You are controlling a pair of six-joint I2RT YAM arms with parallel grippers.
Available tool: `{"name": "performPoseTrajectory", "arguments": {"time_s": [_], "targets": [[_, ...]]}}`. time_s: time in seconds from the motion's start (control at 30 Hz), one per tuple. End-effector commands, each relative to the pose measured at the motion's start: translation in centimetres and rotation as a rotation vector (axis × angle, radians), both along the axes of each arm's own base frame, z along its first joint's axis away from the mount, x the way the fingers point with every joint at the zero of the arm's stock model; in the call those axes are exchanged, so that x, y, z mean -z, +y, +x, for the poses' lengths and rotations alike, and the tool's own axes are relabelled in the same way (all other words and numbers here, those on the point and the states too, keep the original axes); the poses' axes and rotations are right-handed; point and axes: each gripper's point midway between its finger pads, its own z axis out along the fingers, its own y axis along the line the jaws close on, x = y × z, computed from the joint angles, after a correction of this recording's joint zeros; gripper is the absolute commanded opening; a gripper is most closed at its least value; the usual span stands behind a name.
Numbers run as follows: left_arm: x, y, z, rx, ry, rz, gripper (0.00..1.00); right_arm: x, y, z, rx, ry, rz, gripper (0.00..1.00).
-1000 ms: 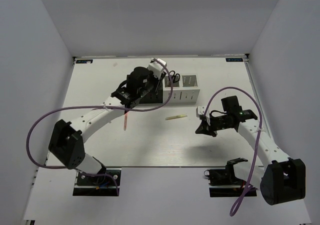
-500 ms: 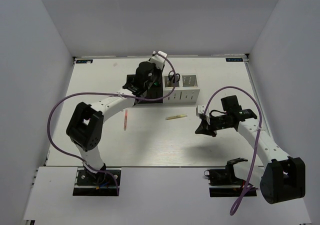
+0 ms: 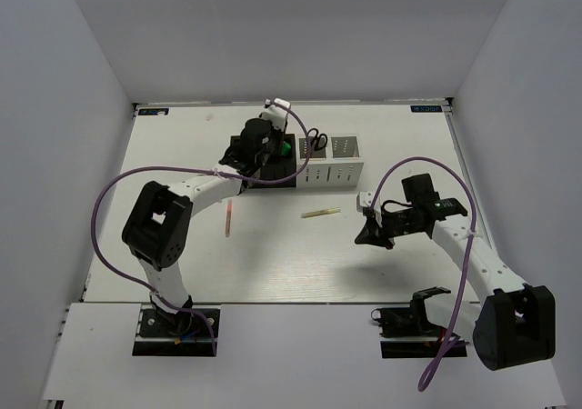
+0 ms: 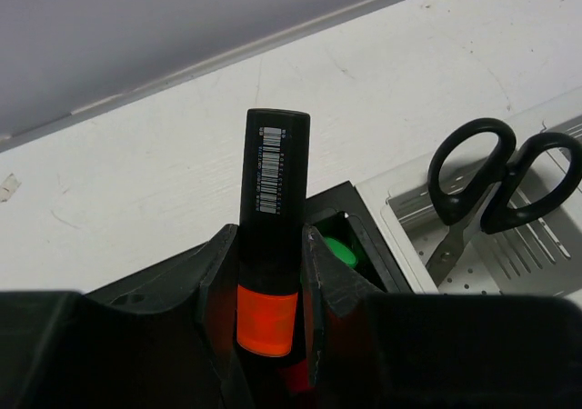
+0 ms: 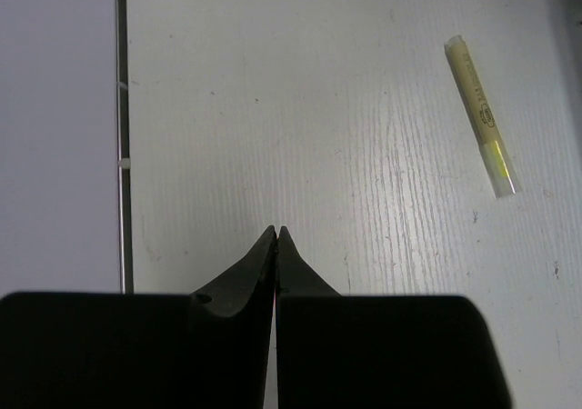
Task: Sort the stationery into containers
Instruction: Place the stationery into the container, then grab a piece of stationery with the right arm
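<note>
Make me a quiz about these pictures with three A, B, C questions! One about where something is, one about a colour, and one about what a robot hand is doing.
1. Where are the scissors?
A on the floor
B in a white cup
C under a book

2. What colour is the band on the marker in the left gripper?
A blue
B purple
C orange

3. How is the right gripper?
A shut, holding nothing
B wide open
C gripping an eraser

Answers:
1 B: the black handles stick up out of the white cup.
2 C: the left wrist view shows an orange band between the fingers.
3 A: its fingertips meet with nothing between them.
</note>
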Motion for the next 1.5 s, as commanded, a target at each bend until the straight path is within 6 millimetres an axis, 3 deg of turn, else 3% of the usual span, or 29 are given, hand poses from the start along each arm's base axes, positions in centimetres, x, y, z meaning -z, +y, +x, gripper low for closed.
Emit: {"name": "performPoseTrajectory", "arguments": {"time_s": [0.0,0.2,0.3,0.37,0.63,0.73,0.77,0.93,0.97,1.03,1.07,1.1,1.17,1.2,1.23,1.27,1.3,1.33,1.37,1.4,1.43,1.47], "targets": [[-1.5,-0.1,-0.2,0.004,-0.027,-0.044,0.00,-1.0,0.4,0.3,-0.018,-0.019,0.027,0.00],[-0.9,0.0,-0.3,-0.002,-0.014,-0.049,0.00,-1.2,0.4,0.3,-0.014,-0.020,0.029,0.04],[-0.7,0.0,-0.4,-0.002,-0.010,-0.056,0.09,-1.1,0.4,0.3,-0.015,-0.017,0.027,0.08],[-0.7,0.4,-0.4,-0.014,-0.008,-0.062,0.26,-1.3,0.4,0.5,-0.013,-0.026,0.029,0.09],[-0.6,0.4,-0.8,-0.018,-0.002,-0.062,0.45,-1.2,0.3,0.3,-0.014,-0.021,0.029,0.10],[-0.9,0.4,-0.8,-0.020,-0.004,-0.067,0.59,-1.2,0.4,0.3,-0.018,-0.023,0.027,0.10],[-1.2,0.4,-0.8,-0.018,-0.008,-0.068,0.68,-1.2,0.3,0.4,-0.014,-0.023,0.027,0.12],[-2.4,0.3,-0.8,-0.012,-0.024,-0.080,0.72,-1.2,0.3,0.3,-0.012,-0.016,0.026,0.17],[-2.9,0.2,-0.9,-0.006,-0.030,-0.088,0.72,-1.2,0.3,0.3,-0.015,-0.018,0.026,0.20],[-3.9,-0.1,-1.1,0.007,-0.043,-0.105,0.71,-1.3,0.3,0.5,-0.002,-0.014,0.023,0.45],[-4.6,-0.4,-1.3,0.019,-0.053,-0.117,0.68,-1.3,0.3,0.5,0.005,-0.006,0.022,0.64],[-5.3,-0.6,-1.6,0.030,-0.062,-0.124,0.64,-1.6,0.3,1.0,0.024,-0.009,0.022,0.90],[-6.9,-1.8,-2.5,0.076,-0.077,-0.140,0.48,-1.7,0.2,1.5,0.060,0.028,0.008,0.90],[-8.1,-2.2,-3.2,0.106,-0.088,-0.150,0.18,-2.2,0.2,1.8,0.081,0.046,0.005,0.90],[-7.3,-2.7,-4.2,0.128,-0.035,-0.124,0.06,-2.1,0.2,1.6,0.078,0.077,-0.002,0.90],[-10.1,-3.1,-5.2,0.152,-0.066,-0.143,0.00,-1.7,0.3,1.4,0.067,0.112,-0.007,0.90],[-10.4,-3.6,-6.1,0.185,-0.054,-0.140,0.00,-2.2,0.5,1.5,0.040,0.125,0.001,0.90],[-8.9,-3.5,-7.6,0.202,0.019,-0.096,0.00,-2.2,0.6,1.2,0.031,0.155,-0.001,0.90],[-11.3,-3.2,-9.4,0.211,0.006,-0.149,0.00,-1.9,0.7,1.2,0.024,0.194,-0.005,0.82],[-11.1,-2.7,-10.3,0.215,0.038,-0.141,0.05,-2.6,0.8,1.5,-0.010,0.198,-0.006,0.57],[-8.4,-1.5,-12.2,0.194,0.174,-0.101,0.18,-2.9,1.0,1.6,-0.025,0.201,-0.007,0.38],[-10.4,0.3,-13.4,0.143,0.168,-0.145,0.31,-2.6,1.3,2.7,-0.034,0.225,-0.014,0.21]]}}
